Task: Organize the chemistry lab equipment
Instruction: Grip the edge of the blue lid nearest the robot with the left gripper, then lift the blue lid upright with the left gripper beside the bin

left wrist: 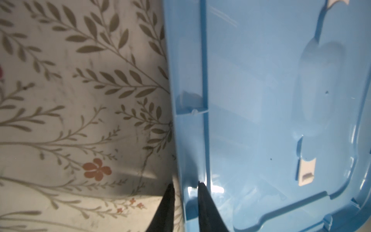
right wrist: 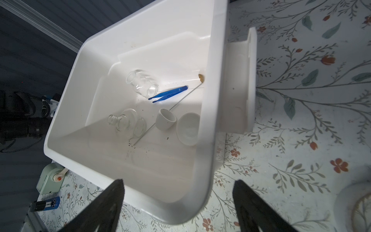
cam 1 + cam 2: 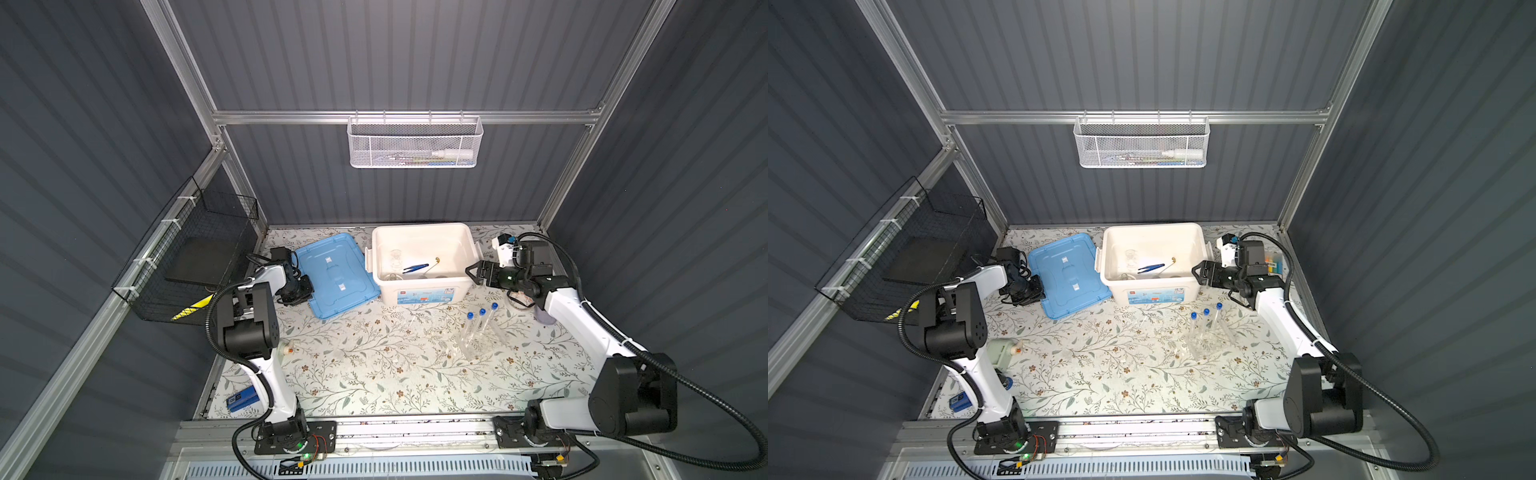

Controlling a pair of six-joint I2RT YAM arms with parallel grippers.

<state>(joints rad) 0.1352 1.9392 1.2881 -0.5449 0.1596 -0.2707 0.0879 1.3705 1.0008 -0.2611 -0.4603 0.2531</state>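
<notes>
Left of the white bin (image 3: 422, 230): blue lid (image 1: 261, 100), rim between the close-set fingers of the left gripper (image 1: 185, 183). Inside the bin: clear glassware (image 2: 141, 83), blue tweezers (image 2: 168, 94), brass-tipped rod (image 2: 180, 100), white dishes (image 2: 165, 119). Front-right of the bin: three blue-capped test tubes (image 3: 482, 320). Just right of the bin: right gripper (image 3: 469, 275), fingers spread wide.
</notes>
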